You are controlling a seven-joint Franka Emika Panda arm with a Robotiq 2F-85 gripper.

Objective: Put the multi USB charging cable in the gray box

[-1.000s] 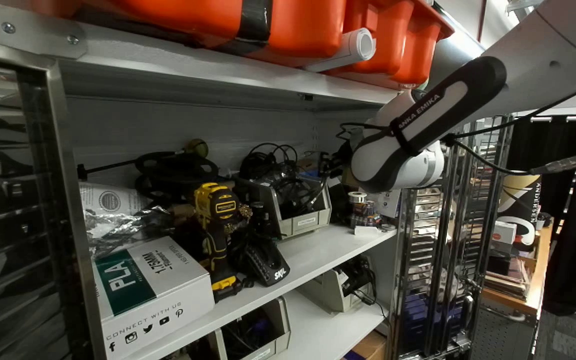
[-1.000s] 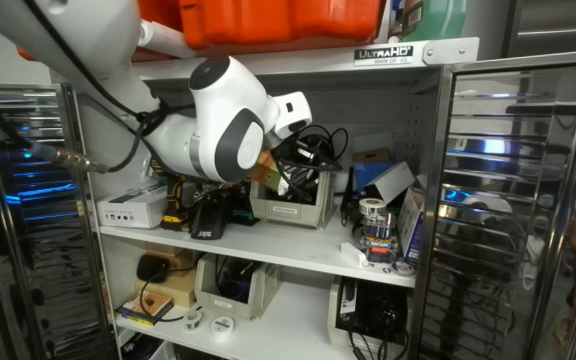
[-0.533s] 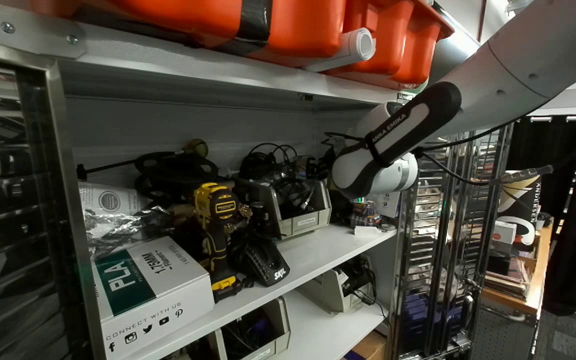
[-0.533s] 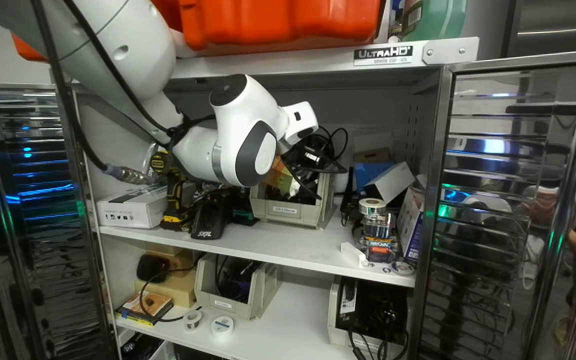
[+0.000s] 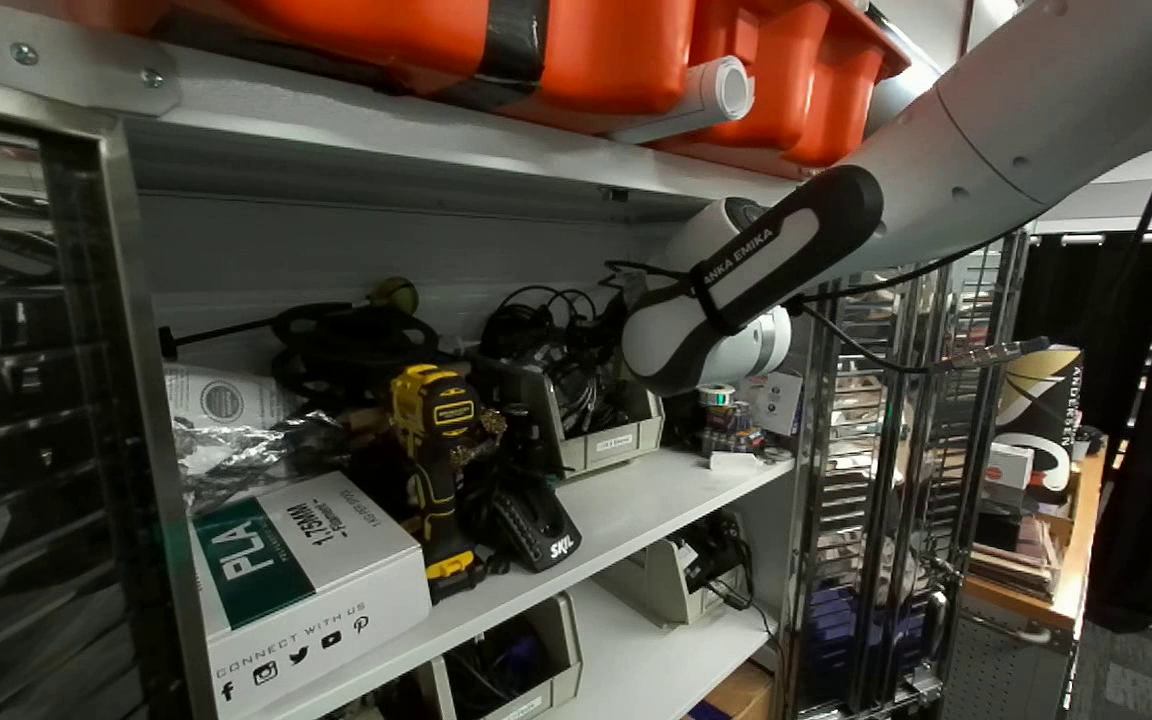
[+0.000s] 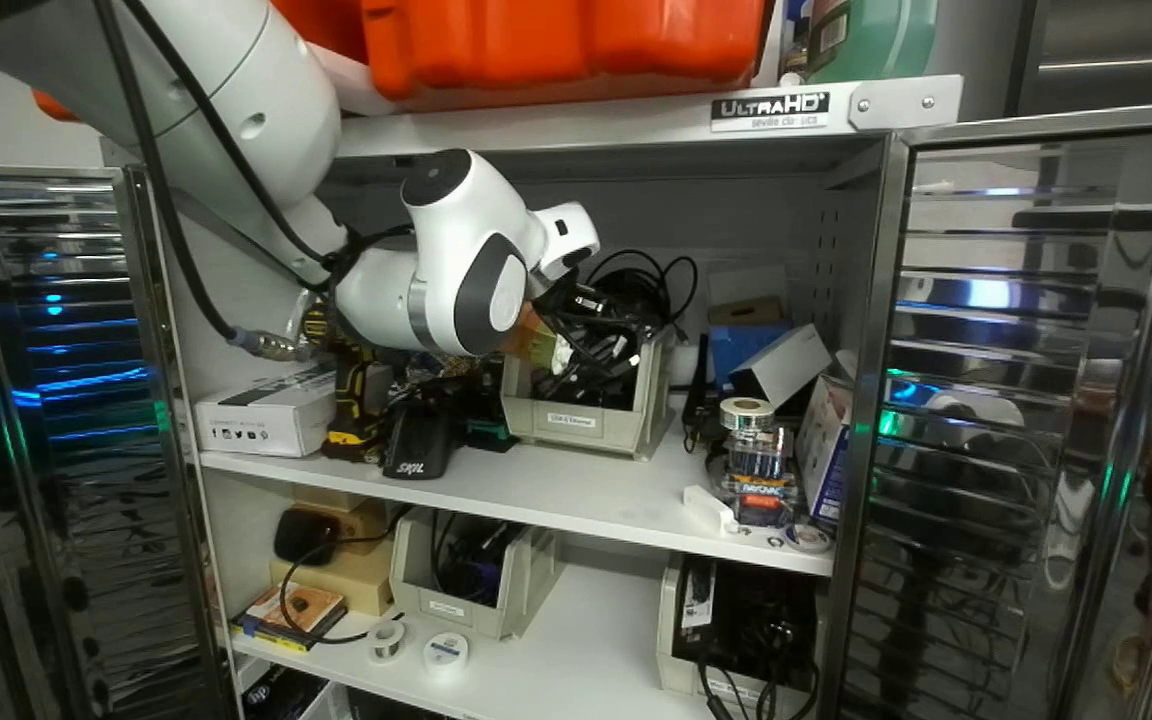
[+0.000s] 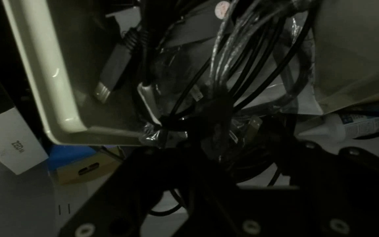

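Note:
The gray box (image 6: 576, 422) stands on the upper shelf, full of dark cables; its front also shows in an exterior view (image 5: 608, 448). In the wrist view its rim (image 7: 49, 75) runs down the left. A bundle of silvery and black strands (image 7: 242, 56), which looks like the multi USB charging cable, lies loosely inside the box and meets in a dark lump. Black cables (image 6: 601, 350) are heaped at its top in an exterior view. My gripper (image 7: 239, 141) is over the box's far end, fingers apart with a gap between them. The picture is dark, and arm and cables hide the fingertips outside.
A yellow-black drill (image 5: 436, 450), a black SKIL charger (image 6: 418, 440) and a white carton (image 5: 306, 570) stand beside the box. Batteries (image 6: 761, 470) and a white box (image 6: 784, 365) are on its other side. The shelf above (image 6: 616, 125) is close over my arm.
Earlier a black cable with a silvery plug hung from the gripper over the box. Now the strands lie bunched in the box, and my arm has shifted.

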